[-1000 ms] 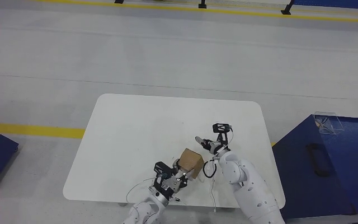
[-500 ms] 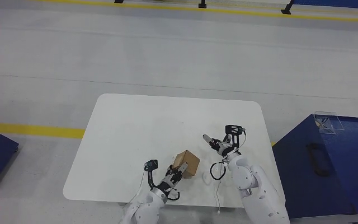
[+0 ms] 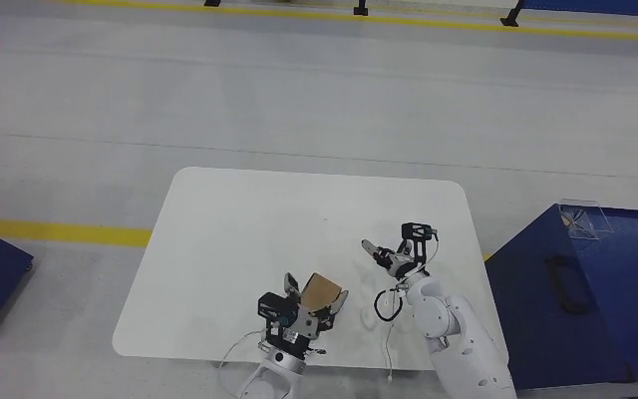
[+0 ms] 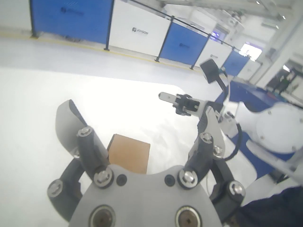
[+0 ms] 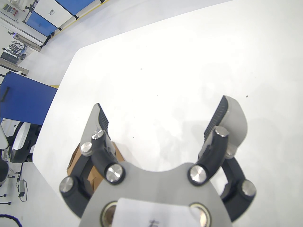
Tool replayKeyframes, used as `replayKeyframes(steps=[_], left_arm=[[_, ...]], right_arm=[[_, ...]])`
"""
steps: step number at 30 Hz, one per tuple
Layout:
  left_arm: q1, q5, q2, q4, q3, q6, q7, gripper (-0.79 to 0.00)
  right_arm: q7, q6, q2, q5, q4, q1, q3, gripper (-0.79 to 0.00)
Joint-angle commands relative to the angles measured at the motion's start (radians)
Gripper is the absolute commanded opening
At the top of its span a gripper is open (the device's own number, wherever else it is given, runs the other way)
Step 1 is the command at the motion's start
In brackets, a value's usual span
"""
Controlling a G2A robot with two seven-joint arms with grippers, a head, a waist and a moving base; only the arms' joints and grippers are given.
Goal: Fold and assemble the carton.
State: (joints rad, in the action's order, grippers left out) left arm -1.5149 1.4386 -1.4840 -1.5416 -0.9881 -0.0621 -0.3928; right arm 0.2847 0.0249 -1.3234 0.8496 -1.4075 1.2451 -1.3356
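A small brown carton (image 3: 323, 287) sits near the front edge of the white table (image 3: 249, 219), folded into a box shape. My left gripper (image 3: 315, 290) is open over it. In the left wrist view the carton (image 4: 129, 153) appears close to the palm, between the spread fingers of the left gripper (image 4: 137, 112), and I cannot tell whether they touch it. My right gripper (image 3: 384, 257) hovers open over the table to the carton's right, apart from it. The right wrist view has the right gripper (image 5: 163, 109) open with nothing between its fingers, and the carton (image 5: 73, 161) behind one finger.
A blue cabinet (image 3: 568, 289) stands just off the table's right edge. Thin cables (image 3: 384, 339) hang by the front edge under the right arm. The far and left parts of the table are bare white surface.
The left gripper rose from beside the carton to above it, fingers now spread wide. The carton shifted slightly left. The right gripper drew back to the right, then stayed still.
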Motion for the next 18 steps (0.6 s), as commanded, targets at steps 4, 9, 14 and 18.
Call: replayKeyframes(steps=[4, 9, 14, 18], left_arm=[[0.041, 0.072, -0.009, 0.075, 0.035, -0.056, 0.064, -0.785], [0.057, 0.077, -0.012, 0.105, 0.040, -0.082, 0.092, -0.785], [0.075, 0.070, -0.016, 0.145, 0.043, -0.094, 0.172, -0.785], [0.089, 0.077, -0.018, 0.165, 0.044, -0.104, 0.235, -0.785]], right_arm=[[0.000, 0.000, 0.000, 0.000, 0.000, 0.000, 0.000, 0.000], [0.000, 0.000, 0.000, 0.000, 0.000, 0.000, 0.000, 0.000], [0.000, 0.000, 0.000, 0.000, 0.000, 0.000, 0.000, 0.000], [0.000, 0.000, 0.000, 0.000, 0.000, 0.000, 0.000, 0.000]])
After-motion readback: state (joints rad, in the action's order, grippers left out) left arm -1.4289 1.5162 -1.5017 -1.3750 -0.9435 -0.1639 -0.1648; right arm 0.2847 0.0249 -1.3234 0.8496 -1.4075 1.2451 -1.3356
